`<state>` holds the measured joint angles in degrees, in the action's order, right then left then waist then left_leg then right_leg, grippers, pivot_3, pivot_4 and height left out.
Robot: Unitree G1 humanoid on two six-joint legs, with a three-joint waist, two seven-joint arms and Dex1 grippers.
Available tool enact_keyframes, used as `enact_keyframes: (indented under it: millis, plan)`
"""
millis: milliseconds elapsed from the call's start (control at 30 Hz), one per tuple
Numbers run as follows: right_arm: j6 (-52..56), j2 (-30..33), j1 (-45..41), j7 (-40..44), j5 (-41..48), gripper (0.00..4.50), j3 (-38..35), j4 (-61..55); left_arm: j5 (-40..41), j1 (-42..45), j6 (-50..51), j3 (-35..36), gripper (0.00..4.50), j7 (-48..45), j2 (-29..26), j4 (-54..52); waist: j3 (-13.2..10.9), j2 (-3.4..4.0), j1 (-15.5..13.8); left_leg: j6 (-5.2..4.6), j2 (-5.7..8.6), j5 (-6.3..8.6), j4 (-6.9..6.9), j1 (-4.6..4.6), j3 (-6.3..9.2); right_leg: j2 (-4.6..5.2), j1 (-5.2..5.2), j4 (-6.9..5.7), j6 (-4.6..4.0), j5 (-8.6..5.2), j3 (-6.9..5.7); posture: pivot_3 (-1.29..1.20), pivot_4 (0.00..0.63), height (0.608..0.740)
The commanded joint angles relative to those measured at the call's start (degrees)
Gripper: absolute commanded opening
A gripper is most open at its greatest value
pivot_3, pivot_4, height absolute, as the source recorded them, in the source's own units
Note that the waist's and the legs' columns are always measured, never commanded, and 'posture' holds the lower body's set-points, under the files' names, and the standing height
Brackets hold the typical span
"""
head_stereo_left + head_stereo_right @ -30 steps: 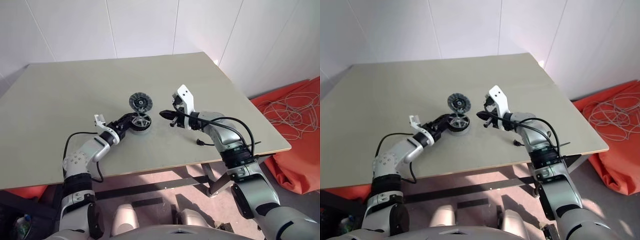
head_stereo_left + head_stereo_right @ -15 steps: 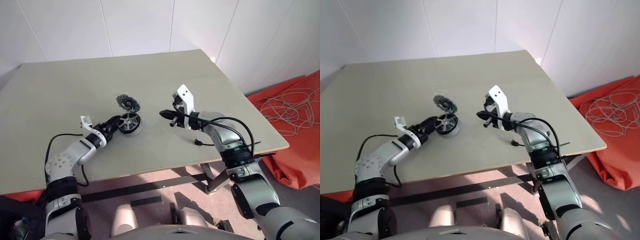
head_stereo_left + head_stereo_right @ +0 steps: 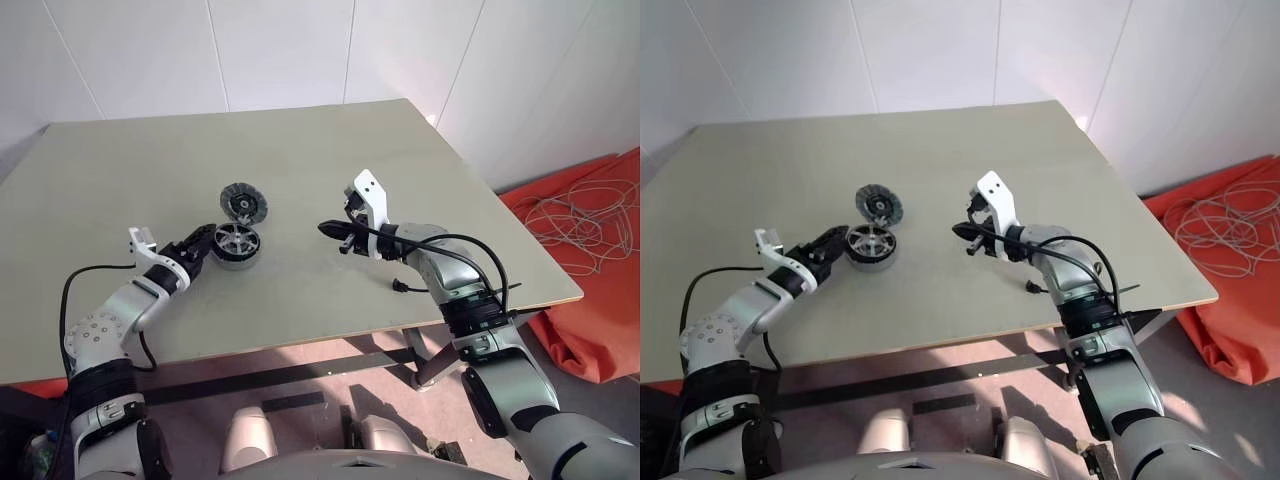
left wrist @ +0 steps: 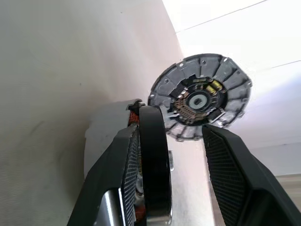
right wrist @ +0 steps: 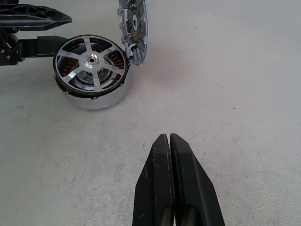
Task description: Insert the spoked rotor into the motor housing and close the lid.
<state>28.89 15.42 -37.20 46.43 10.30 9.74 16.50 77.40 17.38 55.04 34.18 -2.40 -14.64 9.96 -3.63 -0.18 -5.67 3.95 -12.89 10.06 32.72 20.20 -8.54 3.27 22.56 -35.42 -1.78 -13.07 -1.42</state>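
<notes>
The housing (image 5: 91, 70) stands on the table (image 3: 400, 160), and the rotor (image 5: 91, 60) sits inside it; copper shows between the spokes. The lid (image 3: 243, 203) leans tilted against the far side of the housing, so part of its edge is hidden behind the rim. The left gripper (image 3: 203, 243) has its fingers (image 4: 230, 174) around the housing side, half apart; whether both press on it I cannot tell. The right gripper (image 5: 170, 141) hovers above the table, well apart from the housing, its two fingers pressed together and holding nothing.
</notes>
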Motion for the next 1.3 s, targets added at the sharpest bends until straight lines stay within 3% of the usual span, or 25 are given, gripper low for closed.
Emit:
enact_keyframes:
  millis: [33,467,633,733,833,933,1100,1300]
  plan:
    - [-0.88,-0.02,-0.71,0.11,0.28,0.0,-0.3,-0.85,5.88,1.29,2.07,-0.04,2.26,0.76,0.75,-3.05,0.0,-0.01,-0.04,0.0,0.0,0.0,0.01,0.0,0.0,0.01,-0.02,0.0,0.0,0.0,0.0,0.0,0.0,0.74]
    - [-0.92,0.03,-1.05,-0.02,0.19,0.0,-0.43,-0.49,3.36,0.21,-2.04,-1.52,2.26,3.45,0.06,-6.26,0.0,-0.01,0.14,0.0,-0.01,0.0,0.01,-0.09,0.01,-0.01,-0.11,0.0,0.01,0.0,0.0,0.0,0.0,0.74]
    - [-1.04,-0.05,-1.28,-0.02,0.18,0.0,-0.47,-0.19,-6.99,-0.64,-7.98,-3.56,2.26,0.31,-4.0,-8.34,0.0,-0.01,0.21,0.0,-0.03,0.0,0.01,-0.11,0.02,-0.03,-0.11,-0.01,0.01,0.0,-0.01,0.0,0.0,0.74]
    - [-0.97,-0.33,-1.36,-0.13,0.23,0.0,-0.35,-0.28,-12.48,-0.04,-6.5,-7.51,2.26,-1.03,-8.4,-8.84,0.0,-0.02,0.17,0.01,-0.04,0.0,0.01,-0.12,0.02,-0.03,-0.1,-0.02,0.02,-0.01,-0.01,0.0,0.0,0.74]
    - [-1.24,-0.68,-1.48,-0.23,0.17,0.0,-0.25,0.07,-13.56,1.85,-5.38,-9.17,2.26,-1.82,-9.07,-7.77,0.0,-0.01,-0.01,0.0,0.01,0.0,0.02,-0.11,0.03,0.01,-0.12,-0.02,0.01,0.0,-0.02,0.0,0.0,0.74]
    - [-1.47,-0.99,-1.64,-0.36,0.1,0.0,-0.29,0.36,-13.74,3.67,-4.79,-10.13,1.7,-3.08,-7.77,-6.66,0.0,-0.02,-0.07,0.0,0.02,0.0,0.08,-0.09,0.03,0.03,-0.15,-0.03,0.01,0.0,-0.02,0.0,0.0,0.74]
    - [-1.4,-0.81,-1.33,-0.65,0.11,0.0,-0.71,-0.1,-13.68,4.91,-3.79,-10.49,0.08,-4.4,-5.38,-4.71,0.0,-0.02,0.28,0.02,0.0,-0.01,0.1,-0.14,0.03,0.02,-0.14,-0.15,0.0,0.01,-0.01,0.0,0.0,0.74]
    - [-1.38,-0.53,-1.3,-0.88,0.16,0.0,-0.89,-0.1,-16.15,5.31,-3.82,-10.57,0.03,-5.63,-5.46,-0.77,0.0,-0.02,0.16,0.02,-0.01,-0.02,0.09,-0.1,0.03,0.0,-0.09,-0.13,-0.01,0.01,-0.01,0.0,0.0,0.74]
